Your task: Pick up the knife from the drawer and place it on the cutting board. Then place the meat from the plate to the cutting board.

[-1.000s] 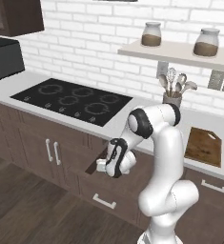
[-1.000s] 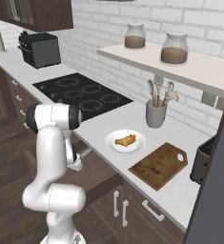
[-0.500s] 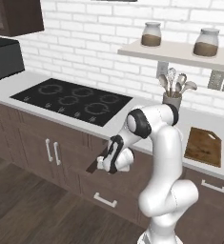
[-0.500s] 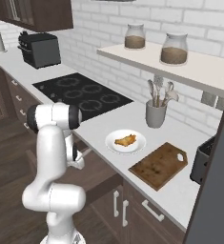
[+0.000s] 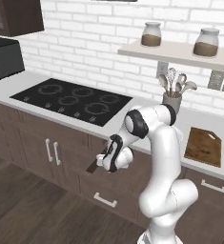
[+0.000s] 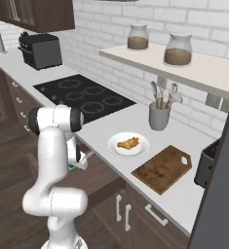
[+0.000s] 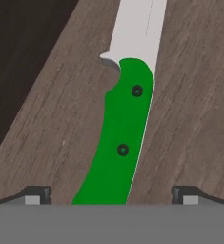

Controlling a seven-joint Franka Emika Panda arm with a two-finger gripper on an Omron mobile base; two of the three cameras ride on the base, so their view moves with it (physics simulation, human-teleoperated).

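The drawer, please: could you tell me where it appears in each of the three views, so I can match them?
Left base view: the drawer stands open below the counter, directly beneath the gripper.
Right base view: bottom centre, jutting out beside the arm.
Hand view: its wooden floor lies under the knife.
Shared landmark: the knife's green handle, a green speck in the right base view.

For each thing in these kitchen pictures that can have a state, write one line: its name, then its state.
drawer: pulled open, knife lying on its wooden floor.
knife: flat in the drawer, not gripped.
gripper: open, fingertips either side of the green handle.
plate: on the counter, holding the meat.
meat: on the plate.
cutting board: flat on the counter, nothing on it.
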